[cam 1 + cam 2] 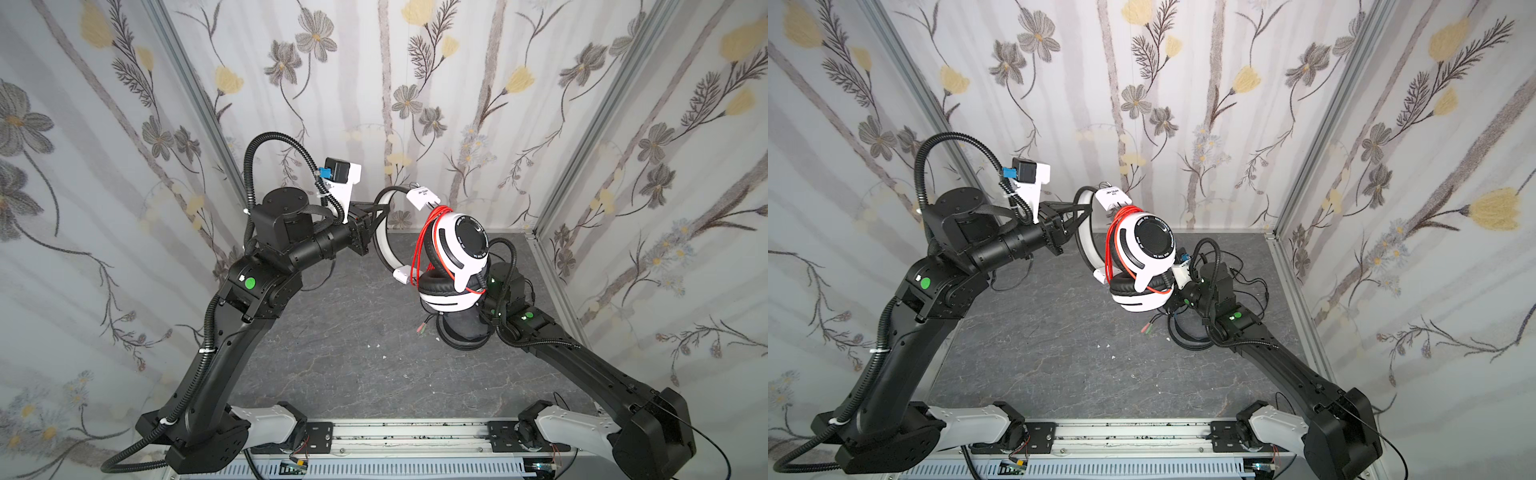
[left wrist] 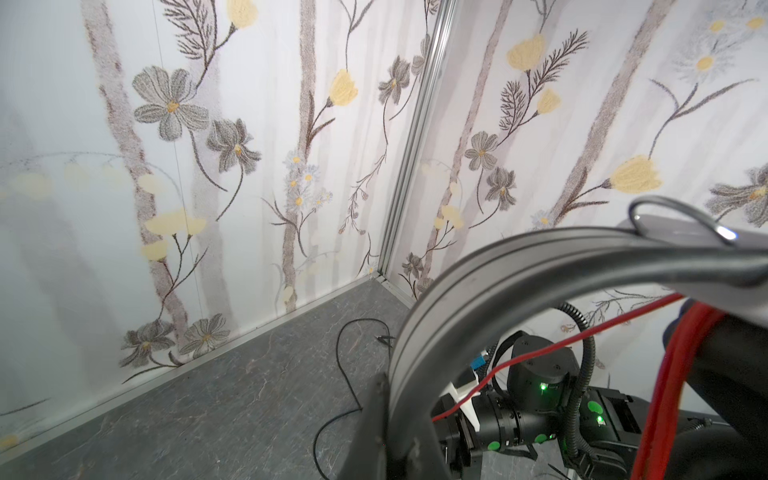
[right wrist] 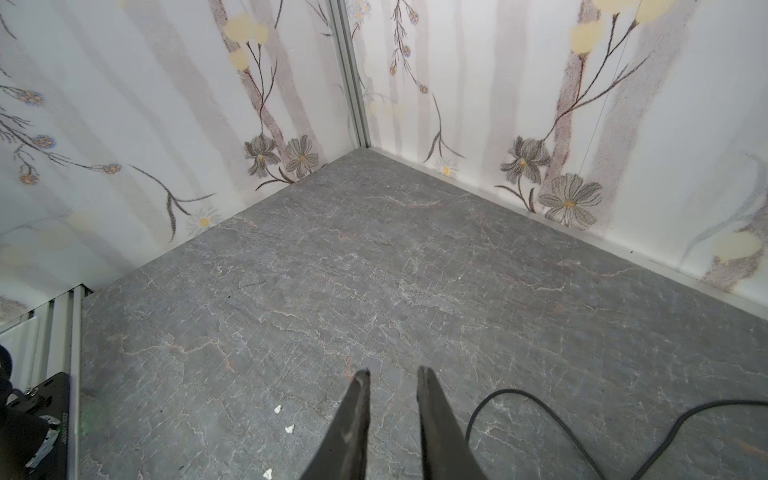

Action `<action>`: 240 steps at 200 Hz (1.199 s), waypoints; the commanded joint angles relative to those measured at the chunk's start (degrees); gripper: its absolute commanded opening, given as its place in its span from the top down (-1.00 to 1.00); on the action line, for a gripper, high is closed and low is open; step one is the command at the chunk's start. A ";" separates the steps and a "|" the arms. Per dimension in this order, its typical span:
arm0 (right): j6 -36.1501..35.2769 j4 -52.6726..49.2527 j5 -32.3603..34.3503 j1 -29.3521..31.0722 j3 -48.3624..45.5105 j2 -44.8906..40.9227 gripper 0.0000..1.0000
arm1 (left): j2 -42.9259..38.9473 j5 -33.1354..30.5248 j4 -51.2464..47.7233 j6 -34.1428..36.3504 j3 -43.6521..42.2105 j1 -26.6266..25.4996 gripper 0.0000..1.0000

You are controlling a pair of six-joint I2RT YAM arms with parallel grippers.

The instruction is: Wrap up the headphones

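My left gripper (image 1: 376, 214) (image 1: 1077, 216) is shut on the headband (image 2: 498, 282) of the white headphones (image 1: 461, 245) (image 1: 1150, 245) and holds them in the air. In the left wrist view the gripper (image 2: 399, 415) pinches that band. A red cord (image 1: 419, 249) (image 2: 665, 374) is looped around the ear cups, and its plugs (image 1: 1148, 328) dangle below. The black headphones (image 1: 461, 332) (image 1: 1187, 336) lie on the table under the white ones, partly hidden. My right gripper (image 3: 394, 372) stands slightly open over bare table with nothing between its fingers. The white headset hides it in both top views.
Flowered walls close in the grey stone table (image 1: 332, 353) on three sides. A black cord (image 2: 340, 361) (image 3: 540, 407) trails over the table near the back right. A metal rail (image 1: 395, 436) runs along the front edge. Small white specks (image 1: 384, 358) lie mid-table.
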 commanded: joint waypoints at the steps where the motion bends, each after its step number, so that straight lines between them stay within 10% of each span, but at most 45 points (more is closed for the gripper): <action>1: 1.87 4.13 -1.73 -0.10 -1.56 0.15 0.54 | -0.08 0.88 6.83 -3.39 0.84 0.16 1.00; 160: 3.67 6.93 -3.71 -1.28 -9.39 2.61 0.09 | 0.52 0.71 7.74 -5.02 2.69 1.50 1.00; 203: 3.35 7.02 -4.93 -1.63 -9.99 2.67 0.83 | 0.29 -1.62 9.24 -7.33 2.24 2.32 1.00; 240: 2.53 5.50 -4.59 -1.63 -9.31 3.26 1.00 | -1.09 -12.83 14.69 -12.57 -1.60 2.68 1.00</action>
